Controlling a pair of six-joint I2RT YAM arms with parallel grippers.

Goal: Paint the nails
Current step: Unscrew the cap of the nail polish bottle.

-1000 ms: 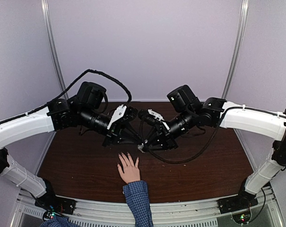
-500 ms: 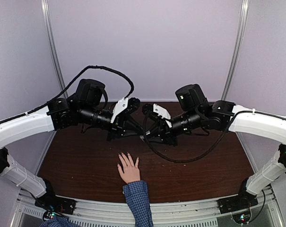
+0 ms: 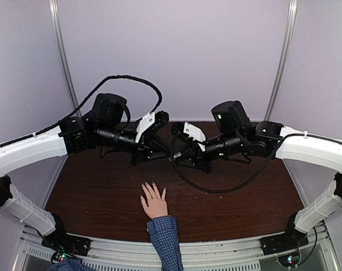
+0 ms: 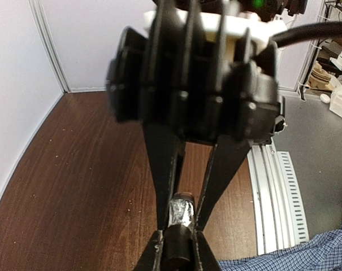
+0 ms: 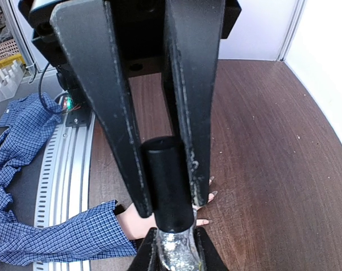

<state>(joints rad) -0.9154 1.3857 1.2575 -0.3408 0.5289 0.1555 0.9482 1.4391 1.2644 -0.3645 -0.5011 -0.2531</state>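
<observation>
A light-skinned hand (image 3: 154,204) with spread fingers and a blue checked cuff (image 3: 164,231) lies flat on the brown table near the front. Its nails (image 3: 151,186) look pale; they also show in the right wrist view (image 5: 214,193). My two grippers meet tip to tip above the table, behind the hand. My left gripper (image 3: 164,150) (image 4: 176,241) is shut on the black cap (image 4: 176,251) of a small polish bottle. My right gripper (image 3: 177,155) (image 5: 174,245) is shut on the bottle's glass body (image 5: 174,254). The cap (image 5: 168,180) sits against the bottle neck.
The brown table (image 3: 244,192) is bounded by white walls at the back and sides. A metal rail (image 3: 216,248) runs along the front edge. A black cable (image 3: 216,189) loops down under the right arm. The blue checked sleeve (image 5: 40,237) reaches in over the rail.
Both grippers have moved back together with the bottle, away from the hand. The hand has not moved.
</observation>
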